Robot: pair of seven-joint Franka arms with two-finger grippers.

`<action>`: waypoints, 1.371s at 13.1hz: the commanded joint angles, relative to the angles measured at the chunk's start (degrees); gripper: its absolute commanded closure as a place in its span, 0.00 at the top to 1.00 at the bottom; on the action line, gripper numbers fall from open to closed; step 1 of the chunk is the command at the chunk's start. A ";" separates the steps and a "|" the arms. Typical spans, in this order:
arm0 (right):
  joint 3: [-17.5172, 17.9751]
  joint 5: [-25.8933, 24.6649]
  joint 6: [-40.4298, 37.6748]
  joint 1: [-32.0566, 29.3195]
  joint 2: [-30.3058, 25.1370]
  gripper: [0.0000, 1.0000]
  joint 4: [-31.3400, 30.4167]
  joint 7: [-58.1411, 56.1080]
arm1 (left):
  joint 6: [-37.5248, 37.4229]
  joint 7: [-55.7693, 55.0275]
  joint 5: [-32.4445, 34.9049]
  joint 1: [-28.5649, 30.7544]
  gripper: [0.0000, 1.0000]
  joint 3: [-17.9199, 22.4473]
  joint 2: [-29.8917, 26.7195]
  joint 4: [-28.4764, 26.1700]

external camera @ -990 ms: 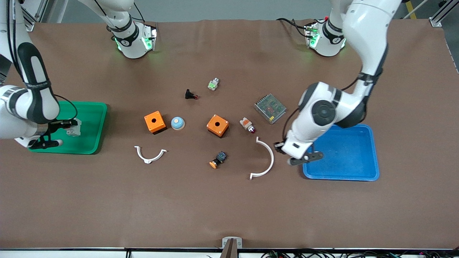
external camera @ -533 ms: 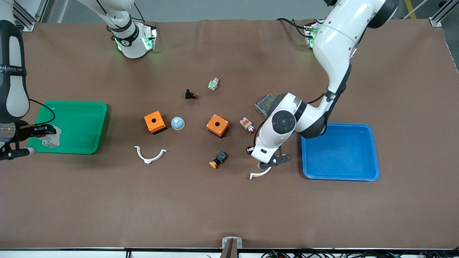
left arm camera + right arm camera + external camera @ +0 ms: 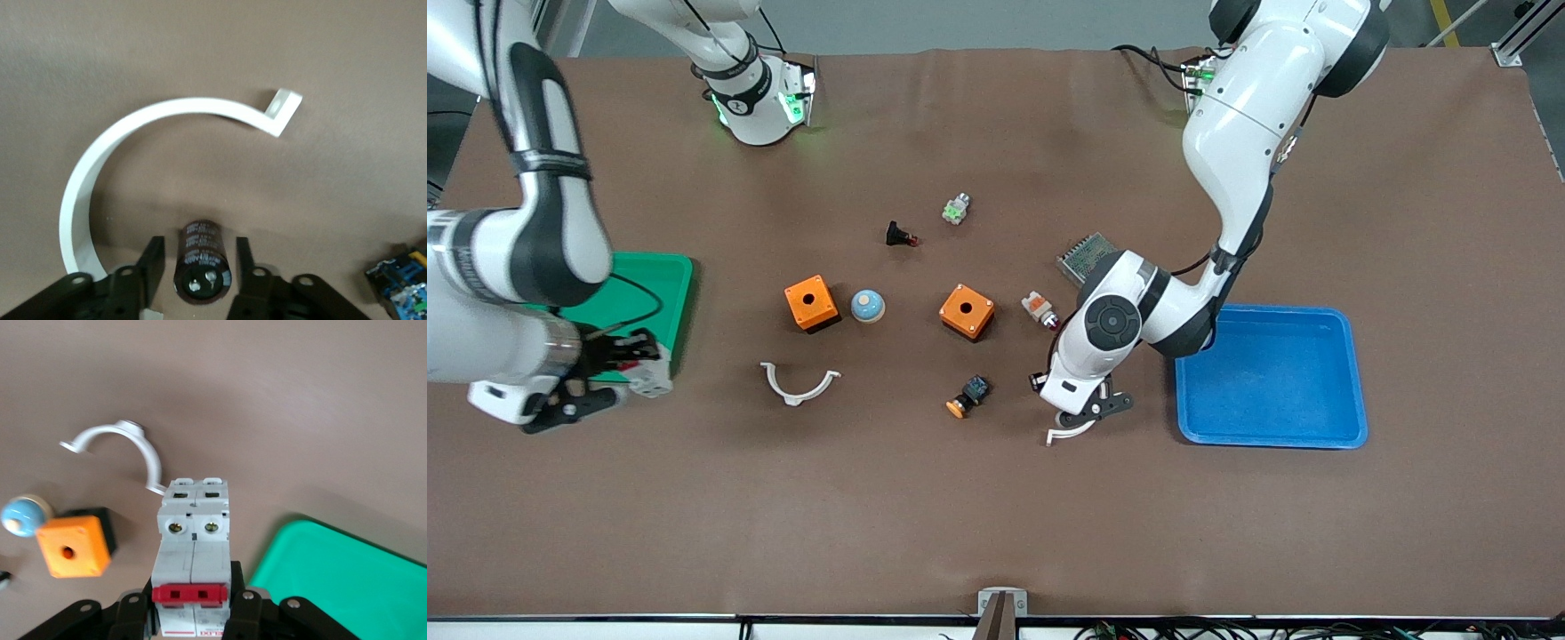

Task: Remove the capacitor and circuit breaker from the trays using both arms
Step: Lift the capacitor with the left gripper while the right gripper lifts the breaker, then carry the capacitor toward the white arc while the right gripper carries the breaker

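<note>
The capacitor (image 3: pixel 203 260), a black stubby cylinder with a silvery end, lies on the table inside the curve of the big white arc clamp (image 3: pixel 100 153). My left gripper (image 3: pixel 198 245) is open around it, with a gap on each side. In the front view the left gripper (image 3: pixel 1089 411) hides the capacitor and covers most of the clamp (image 3: pixel 1069 434). My right gripper (image 3: pixel 193 587) is shut on the white-grey breaker (image 3: pixel 193 540) with its red lever. It holds the breaker (image 3: pixel 651 375) over the table, just off the green tray's (image 3: pixel 649 293) corner.
The blue tray (image 3: pixel 1272 378) stands beside the left arm. Two orange boxes (image 3: pixel 811 302) (image 3: pixel 967 311), a blue dome (image 3: pixel 867 305), a small white clamp (image 3: pixel 799 384), an orange-capped button (image 3: pixel 967 396), a red-tipped lamp (image 3: pixel 1040 308) and a metal mesh box (image 3: pixel 1080 253) lie mid-table.
My left gripper moved from the blue tray's edge to over the big clamp. My right gripper carried the breaker from over the green tray to just off its corner.
</note>
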 commanded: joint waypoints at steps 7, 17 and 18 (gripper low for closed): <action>-0.47 3.90 7.02 17.69 8.96 0.15 2.84 20.15 | -16.43 8.76 1.36 6.16 1.00 6.49 -18.56 0.49; -0.47 4.26 14.49 24.03 17.41 0.17 5.13 38.72 | -39.75 34.34 4.00 18.03 1.00 6.67 -40.53 -2.22; -0.47 4.26 14.84 23.95 18.11 0.17 5.13 38.63 | -39.76 37.58 3.56 19.61 1.00 6.76 -43.51 -4.93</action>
